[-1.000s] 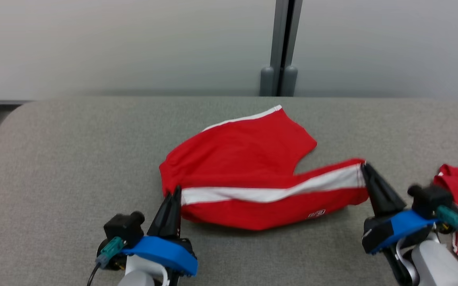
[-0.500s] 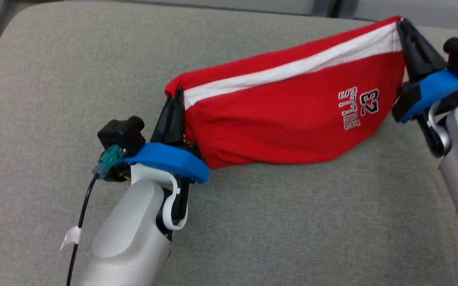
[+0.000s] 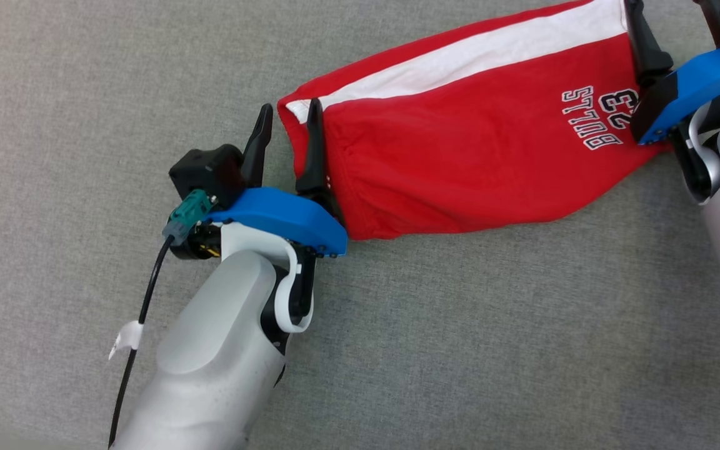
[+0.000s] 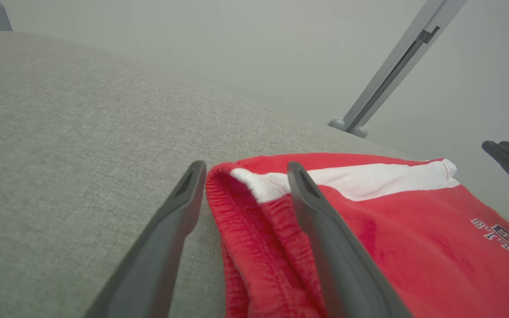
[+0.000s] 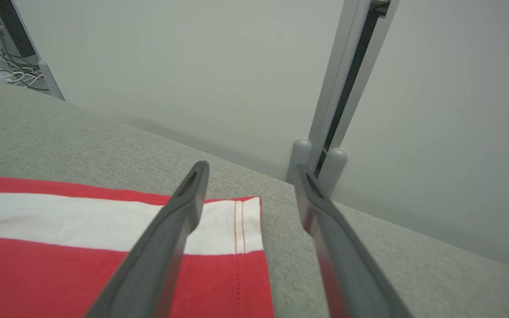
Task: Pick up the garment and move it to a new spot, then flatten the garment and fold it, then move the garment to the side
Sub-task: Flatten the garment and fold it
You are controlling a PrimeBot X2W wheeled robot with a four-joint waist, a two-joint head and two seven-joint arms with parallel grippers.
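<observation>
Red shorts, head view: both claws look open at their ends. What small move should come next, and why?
Probably lift both claws up, clear of the cloth. The red shorts lie folded on the grey surface; the left claw stands open astride the waistband corner and the right claw open over the hem corner, so sliding sideways could drag the fold.

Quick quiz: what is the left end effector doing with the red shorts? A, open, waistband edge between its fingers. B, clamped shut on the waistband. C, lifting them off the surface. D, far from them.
A: the left end effector stands open, fingers apart around the waistband edge of the red shorts, which lie on the grey surface.
</observation>
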